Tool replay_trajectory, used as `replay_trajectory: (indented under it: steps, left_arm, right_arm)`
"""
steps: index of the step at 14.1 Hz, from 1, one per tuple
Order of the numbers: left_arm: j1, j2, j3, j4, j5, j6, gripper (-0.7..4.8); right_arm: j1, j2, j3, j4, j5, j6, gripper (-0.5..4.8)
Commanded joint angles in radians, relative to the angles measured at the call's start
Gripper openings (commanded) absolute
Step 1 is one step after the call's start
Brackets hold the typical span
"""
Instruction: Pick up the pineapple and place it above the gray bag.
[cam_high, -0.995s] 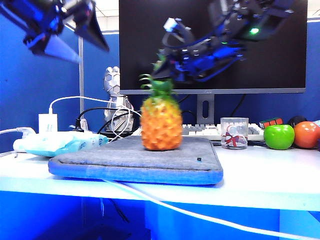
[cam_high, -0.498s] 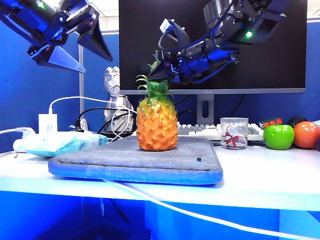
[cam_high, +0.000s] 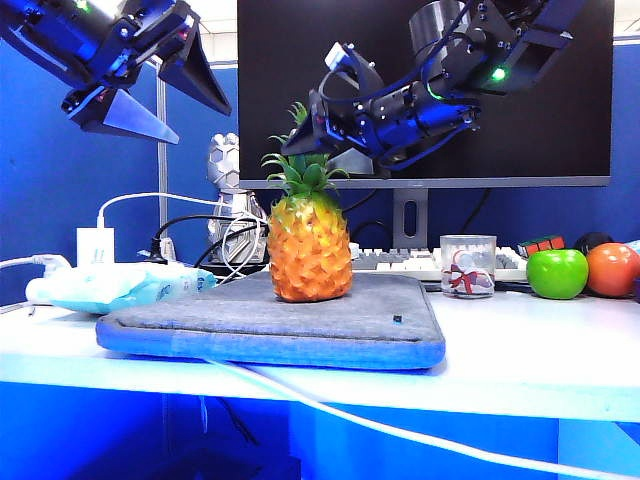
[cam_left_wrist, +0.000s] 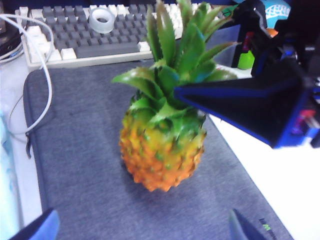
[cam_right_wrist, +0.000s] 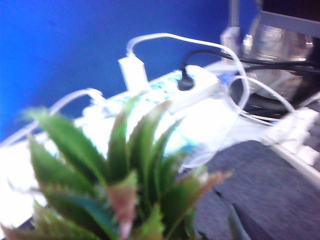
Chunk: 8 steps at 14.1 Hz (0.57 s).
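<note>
Pineapple (cam_high: 309, 245) stands upright on the gray bag (cam_high: 270, 322), near the bag's middle and a little toward the keyboard (cam_left_wrist: 85, 32) that lies just behind the bag's far edge, so the placing itself looks done and what remains is a clean withdrawal. The right gripper (cam_high: 335, 140) hangs at the height of the leaf crown with its jaws spread and the leaves still loose between them; whether a leaf tip brushes a finger cannot be told. To finish well, I would lift that gripper straight up, clear of the leaves, before swinging it away from the bag, since a sideways move at crown height could catch a leaf and tip the fruit, which rests on a narrow base on soft padding. The left gripper (cam_high: 150, 85) is high above the bag's left end, well apart from the pineapple, fingers wide and empty; it needs only to stay out of the way.
</note>
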Motion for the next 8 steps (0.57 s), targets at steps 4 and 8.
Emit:
replay_trajectory:
  steps: [4,8]
  left_arm:
    - [0.007,-0.044,0.076,-0.032,-0.016,0.083,4.79]
    - [0.008,-0.161,0.095,-0.093,-0.084,0.110,4.79]
  right_arm:
    - [-0.100,-0.072,0.004,-0.068,-0.106,0.023,4.79]
    - [-0.326,-0.241,0.004,-0.125,-0.227,0.082,4.79]
